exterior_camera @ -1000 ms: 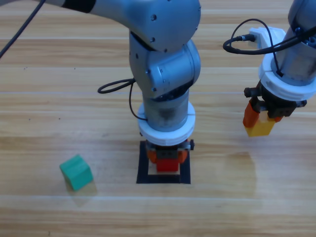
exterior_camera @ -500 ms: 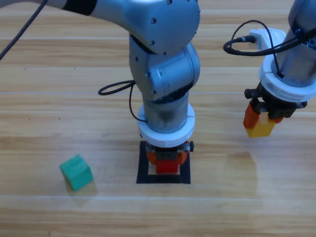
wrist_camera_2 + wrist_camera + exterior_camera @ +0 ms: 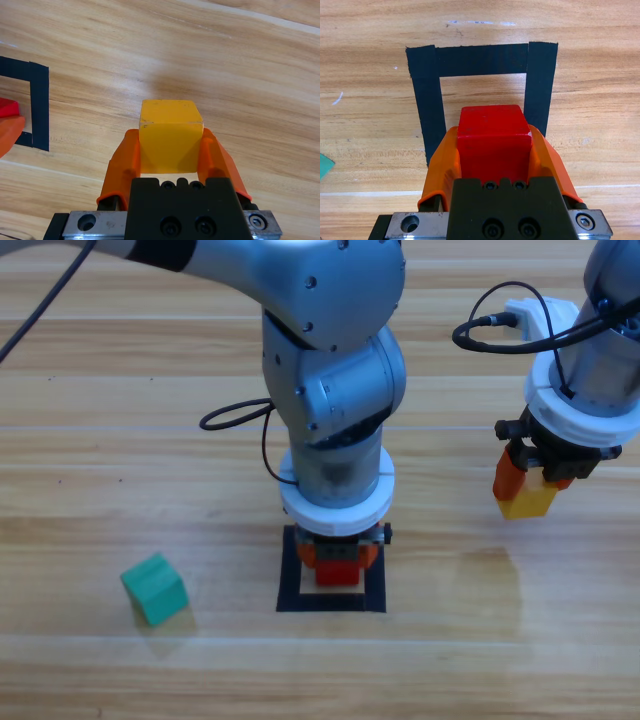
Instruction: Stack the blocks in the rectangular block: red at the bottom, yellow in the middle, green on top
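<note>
Green cube (image 3: 155, 588) on desk (image 3: 80, 440), lower left of frame, apart from arms. Red cube (image 3: 339, 573) lower centre, inside black tape square (image 3: 287, 580), clamped by left end effector (image 3: 339, 558). Yellow cube (image 3: 528, 497) right of frame, pinched in right end effector (image 3: 535, 480), clear of tape.

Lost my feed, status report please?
Left gripper shut on red cube over tape square. Right gripper holds yellow cube aloft. Green cube untouched, path clear.
</note>
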